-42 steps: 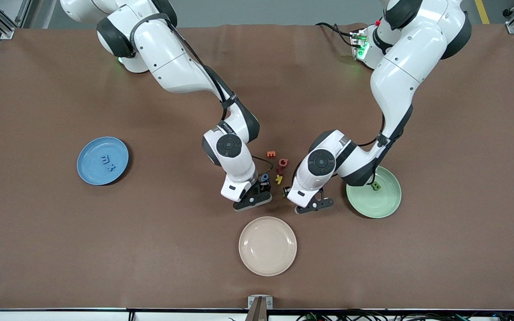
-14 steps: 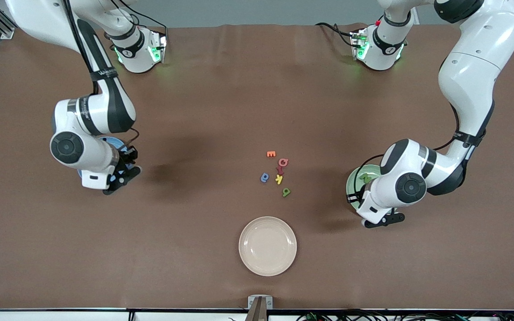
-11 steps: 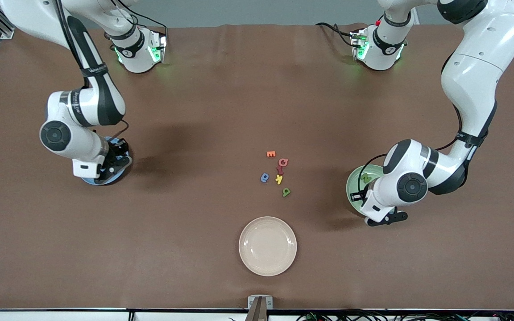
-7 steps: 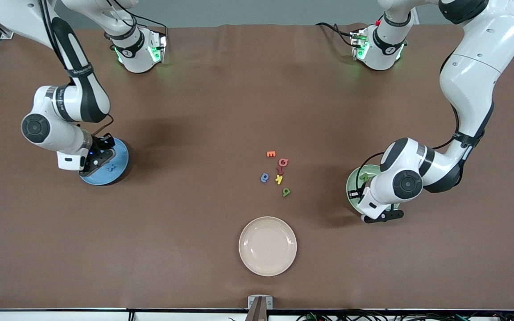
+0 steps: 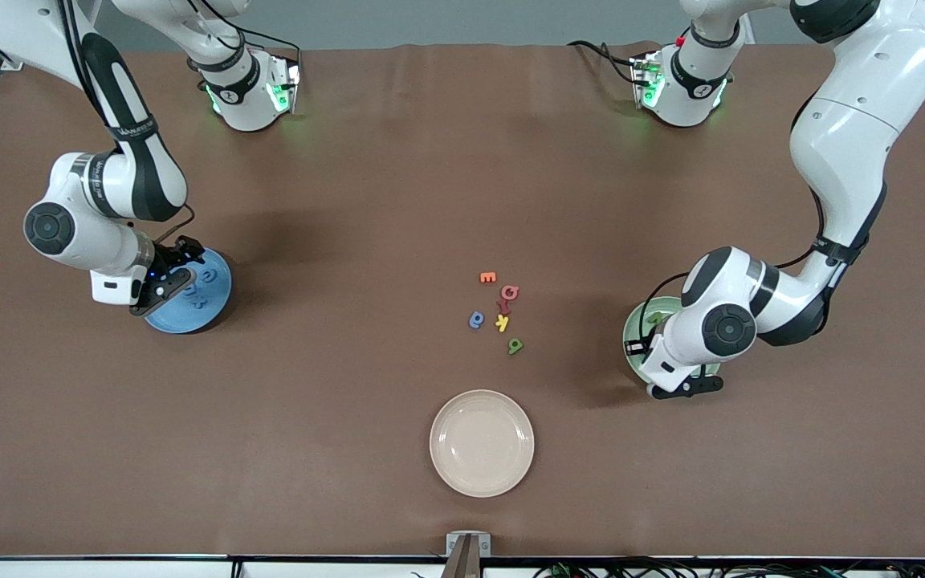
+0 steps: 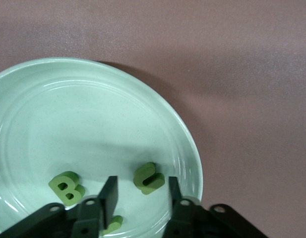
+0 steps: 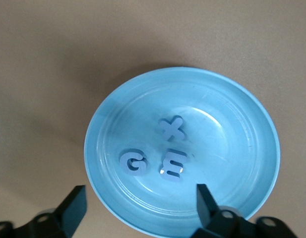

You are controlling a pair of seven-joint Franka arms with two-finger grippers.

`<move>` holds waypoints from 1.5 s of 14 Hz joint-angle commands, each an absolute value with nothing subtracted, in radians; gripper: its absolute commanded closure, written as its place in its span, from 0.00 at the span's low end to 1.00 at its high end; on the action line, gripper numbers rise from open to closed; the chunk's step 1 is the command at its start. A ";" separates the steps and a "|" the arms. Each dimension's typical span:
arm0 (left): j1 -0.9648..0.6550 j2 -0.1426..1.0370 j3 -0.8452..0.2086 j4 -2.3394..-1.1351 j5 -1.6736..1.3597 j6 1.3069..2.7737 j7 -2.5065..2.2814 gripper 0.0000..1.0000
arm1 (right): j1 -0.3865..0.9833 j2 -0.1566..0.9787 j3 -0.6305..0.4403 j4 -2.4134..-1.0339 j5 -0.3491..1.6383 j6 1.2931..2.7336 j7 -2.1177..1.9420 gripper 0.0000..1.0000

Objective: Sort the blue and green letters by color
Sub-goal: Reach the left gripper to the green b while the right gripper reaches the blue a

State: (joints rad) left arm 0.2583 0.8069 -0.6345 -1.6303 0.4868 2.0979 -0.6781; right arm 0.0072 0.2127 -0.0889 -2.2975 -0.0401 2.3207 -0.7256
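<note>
Both arms are at the release step, each tool over its colour-matched plate.

Right tool [image 7: 138, 208]: it hangs over the blue plate [image 5: 218, 301], at the right arm's end of the desk. The jaws stand wide apart and hold nothing. Three blue letters lie in the plate: G [image 7: 132, 162], x [image 7: 172, 128] and m [image 7: 173, 165], close together but apart.

Left tool [image 6: 141, 198]: it hangs low over the green plate [image 6: 38, 129], at the left arm's end of the desk. The jaws are partly spread, and the green u [image 6: 148, 178] lies on the plate just ahead of them, free of both. The green B [image 6: 67, 187] lies beside it, and a third green letter [image 6: 112, 224] shows partly under the tool.

Procedure: lift each tool straight up before travelling sideways, so a finger does not drag a letter over the rim. Confirm that nothing clings to the pads.

Remaining work, judged: the blue a [image 5: 476, 319] and the green 6-shape [image 5: 515, 346] lie mid-desk beside the orange, red and yellow letters [image 5: 503, 299]. Approach each from above with a narrow opening to avoid disturbing these neighbours.

Pose: both arms are folded low at the elbow, wrists pitched down over the plates. The beige plate [image 5: 482, 442] sits nearest the front camera.
</note>
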 commanded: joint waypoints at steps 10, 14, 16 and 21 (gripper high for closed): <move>0.125 0.768 -0.713 -1.576 0.500 2.095 -0.925 0.00 | 0.544 0.415 -0.067 -1.894 0.170 2.319 0.172 0.00; 0.003 0.822 -0.671 -1.504 0.494 2.106 -1.034 0.00 | 0.668 0.598 -0.067 -1.621 0.207 2.300 0.632 0.00; -0.066 0.839 -0.617 -1.465 0.486 2.121 -1.092 0.00 | 0.705 0.688 -0.069 -1.505 0.195 2.287 0.837 0.00; -0.172 0.903 -0.545 -1.384 0.483 2.213 -1.244 0.00 | 0.770 0.820 -0.075 -1.378 0.181 2.286 0.937 0.10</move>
